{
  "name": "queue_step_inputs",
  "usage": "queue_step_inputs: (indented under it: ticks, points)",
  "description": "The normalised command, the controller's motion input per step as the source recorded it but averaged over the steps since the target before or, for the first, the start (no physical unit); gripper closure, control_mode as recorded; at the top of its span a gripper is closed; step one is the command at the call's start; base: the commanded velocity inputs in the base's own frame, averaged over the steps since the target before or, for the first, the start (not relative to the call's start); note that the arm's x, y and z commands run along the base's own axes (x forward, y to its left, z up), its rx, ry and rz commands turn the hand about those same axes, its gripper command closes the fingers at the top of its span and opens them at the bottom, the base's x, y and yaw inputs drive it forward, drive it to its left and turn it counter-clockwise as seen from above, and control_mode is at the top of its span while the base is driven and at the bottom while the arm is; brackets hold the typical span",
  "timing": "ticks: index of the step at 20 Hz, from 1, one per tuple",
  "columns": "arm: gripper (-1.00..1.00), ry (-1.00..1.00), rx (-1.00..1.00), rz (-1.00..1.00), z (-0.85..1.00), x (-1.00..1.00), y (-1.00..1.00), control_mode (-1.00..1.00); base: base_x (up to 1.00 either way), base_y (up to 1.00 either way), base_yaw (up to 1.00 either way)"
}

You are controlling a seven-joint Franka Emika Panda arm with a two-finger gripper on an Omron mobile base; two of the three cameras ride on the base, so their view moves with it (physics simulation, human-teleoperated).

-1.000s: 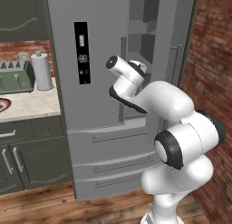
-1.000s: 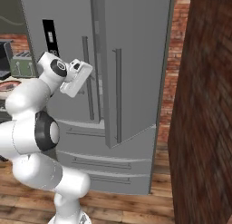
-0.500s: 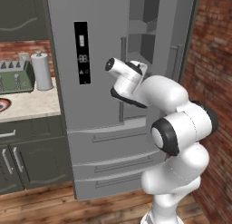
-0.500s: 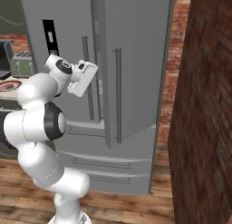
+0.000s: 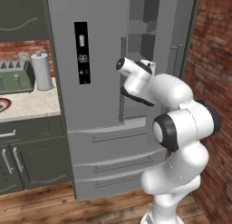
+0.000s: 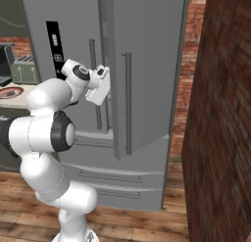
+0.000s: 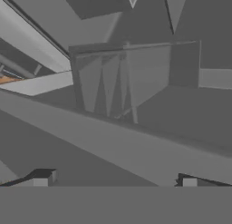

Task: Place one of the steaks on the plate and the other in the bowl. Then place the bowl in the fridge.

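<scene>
Elbow has shifted only slightly since a second ago; hand moved a little to the right, base and cameras fixed.

Fridge: brushed grey steel, French-door, flat panels. Black display strip (image 5: 82, 52) on the left door, three drawers (image 5: 113, 162) below with slim horizontal pulls. Right door (image 6: 147, 69) stands open, swung out toward the right base camera, long vertical handle (image 6: 128, 104) on its face.

Gripper (image 7: 115, 181): fingers spread wide, small dark tips far apart at the bottom of the hand view, nothing between them, nothing held. Hand sits at the gap between the doors, at about mid-height of the upper section.

Arm: glossy white rounded links, dark joint bands.

View differences:
- Left base: looks past the door edge into the interior, grey shelves and door bins (image 5: 145, 35) visible. Also pale speckled counter (image 5: 27, 109), white paper-towel roll (image 5: 41, 71), green toaster (image 5: 16, 75), dark green cabinets (image 5: 27, 159), wood plank floor.
- Right base: outer face of the open door hides the interior. Rough red brick wall (image 6: 220, 118) close on the right. Round red-rimmed thing (image 6: 9, 93) on the counter at far left, possibly the plate, too small to confirm.
- Hand view: tilted close-up inside, flat grey surfaces and a translucent angular bin (image 7: 131, 78).

Steaks and bowl: can't locate them.
</scene>
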Motion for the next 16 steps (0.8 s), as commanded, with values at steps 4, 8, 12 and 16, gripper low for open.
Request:
queue_step_inputs:
  ticks: [4, 8, 12, 16]
  points:
    - [-1.0, 0.0, 0.0, -0.05, 0.0, -0.18, -0.63, -1.0, 0.0, 0.0, 0.0]
    - [-1.0, 0.0, 0.0, -0.12, 0.06, -0.78, -0.92, -1.0, 0.0, 0.0, 0.0]
    - [-1.0, 0.0, 0.0, -0.16, 0.08, -1.0, -1.0, -1.0, 0.0, 0.0, 0.0]
    - [-1.0, 0.01, -0.03, -0.06, 0.0, -0.68, -0.91, -1.0, 0.0, 0.0, 0.0]
